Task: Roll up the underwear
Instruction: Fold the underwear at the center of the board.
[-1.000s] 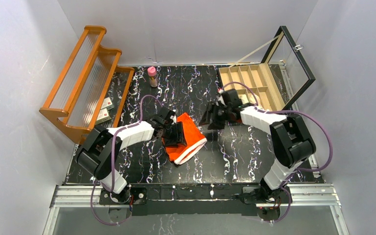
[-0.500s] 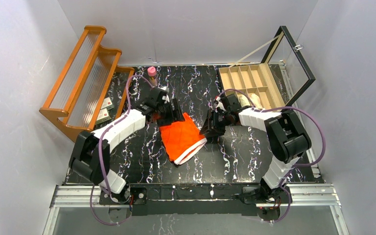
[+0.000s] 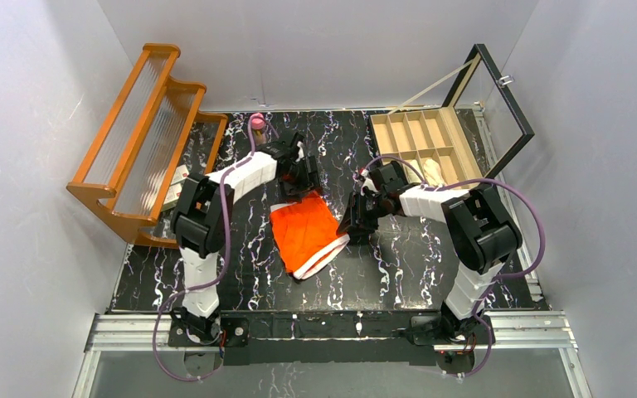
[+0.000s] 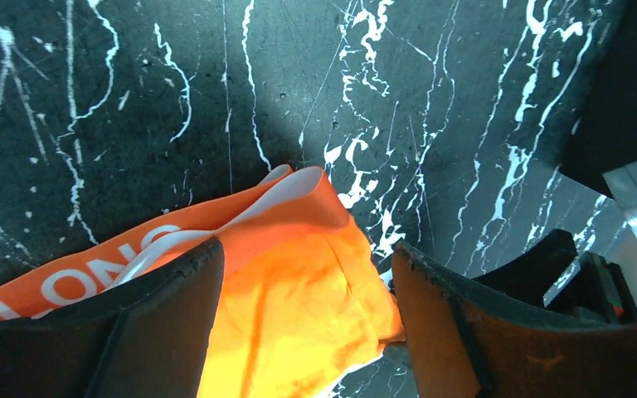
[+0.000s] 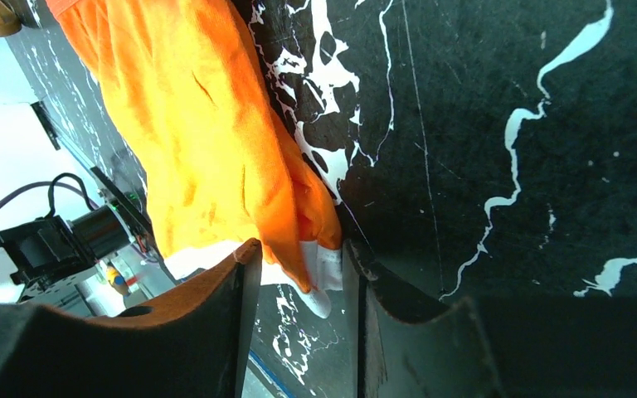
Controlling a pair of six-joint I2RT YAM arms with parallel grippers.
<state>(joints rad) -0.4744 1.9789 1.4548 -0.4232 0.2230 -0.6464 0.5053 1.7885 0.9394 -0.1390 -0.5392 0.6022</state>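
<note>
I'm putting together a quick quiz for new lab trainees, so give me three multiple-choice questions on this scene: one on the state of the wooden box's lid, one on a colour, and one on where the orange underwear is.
1. How is the lid of the wooden box?
A. shut
B. open, raised
C. off, lying on the table

2. What colour is the cap of the small bottle?
A. pink
B. blue
C. green

3. Where is the orange underwear?
A. hung on the wooden rack
B. on the table, between the two grippers
C. inside the box

Answers:
1 B: the lid stands up beside the exposed compartments.
2 A: the cap shows pink in the top view.
3 B: it lies on the table, with the left gripper at its far end and the right gripper at its right edge.
</note>
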